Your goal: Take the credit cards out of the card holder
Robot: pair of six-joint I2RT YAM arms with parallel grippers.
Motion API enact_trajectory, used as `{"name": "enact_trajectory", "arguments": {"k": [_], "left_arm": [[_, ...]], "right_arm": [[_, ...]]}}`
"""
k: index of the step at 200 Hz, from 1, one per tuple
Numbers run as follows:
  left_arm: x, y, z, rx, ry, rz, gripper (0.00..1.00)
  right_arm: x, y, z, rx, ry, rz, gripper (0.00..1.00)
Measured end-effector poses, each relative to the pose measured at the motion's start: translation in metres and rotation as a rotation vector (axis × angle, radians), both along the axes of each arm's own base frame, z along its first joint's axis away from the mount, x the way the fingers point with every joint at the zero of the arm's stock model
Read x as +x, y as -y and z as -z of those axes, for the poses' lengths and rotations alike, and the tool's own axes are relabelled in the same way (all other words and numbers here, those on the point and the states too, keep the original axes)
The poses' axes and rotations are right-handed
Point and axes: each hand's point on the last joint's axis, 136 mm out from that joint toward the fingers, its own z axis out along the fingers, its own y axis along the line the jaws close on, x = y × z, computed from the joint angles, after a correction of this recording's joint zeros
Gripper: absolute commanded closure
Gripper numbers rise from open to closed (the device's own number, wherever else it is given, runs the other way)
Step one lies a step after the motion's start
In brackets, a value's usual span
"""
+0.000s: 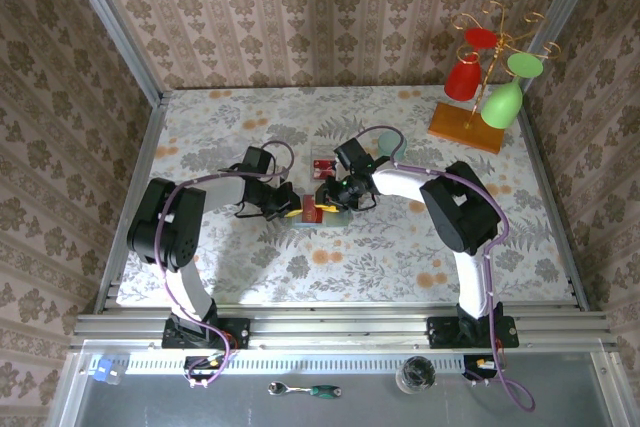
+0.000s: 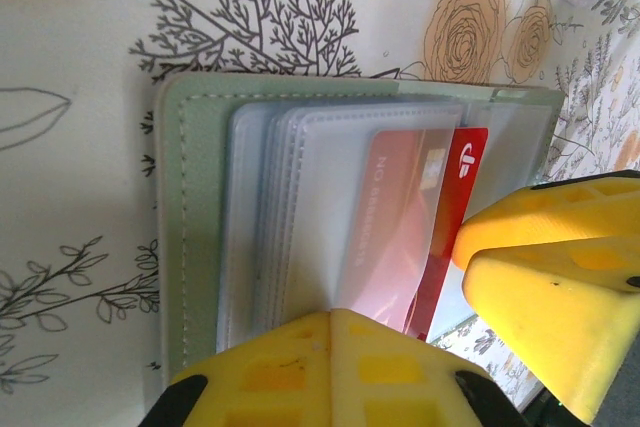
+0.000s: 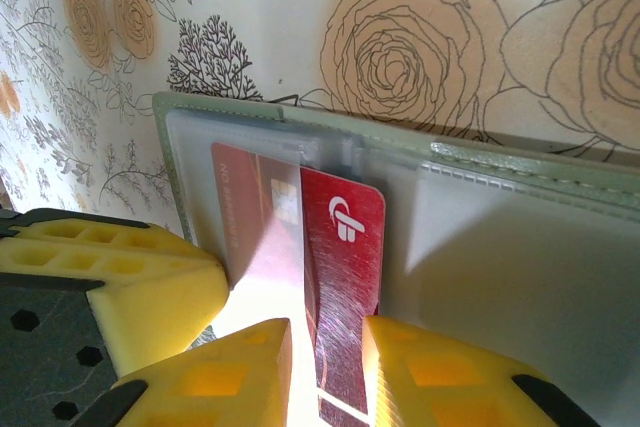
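Observation:
The grey-green card holder [image 1: 318,219] lies open on the flowered table between my two grippers. In the left wrist view its green cover [image 2: 195,227] and clear plastic sleeves face up. My left gripper [image 2: 332,313] is shut on the near edge of a clear sleeve. A red credit card [image 2: 462,162] sticks partway out of that sleeve. In the right wrist view the red card [image 3: 345,237] runs from the card holder [image 3: 520,164] down between the yellow fingers of my right gripper [image 3: 325,332], which is still partly open. The two grippers [image 1: 290,209] [image 1: 327,199] almost touch.
A small clear box with something red in it [image 1: 323,167] sits just behind the card holder. A rack with red and green glasses [image 1: 490,77] stands at the back right on an orange base. Metal rails [image 1: 340,327] edge the table's front.

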Motion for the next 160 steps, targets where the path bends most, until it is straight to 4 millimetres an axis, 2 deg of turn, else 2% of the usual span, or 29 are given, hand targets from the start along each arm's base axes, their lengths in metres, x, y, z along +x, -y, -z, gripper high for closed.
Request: {"name": "enact_trajectory", "arguments": {"k": [160], "left_arm": [[0.0,-0.0003,0.0002,0.005,-0.009,0.002,0.94]], "right_arm": [[-0.0023,0.0087,0.0061,0.013,0.006,0.028,0.75]]}}
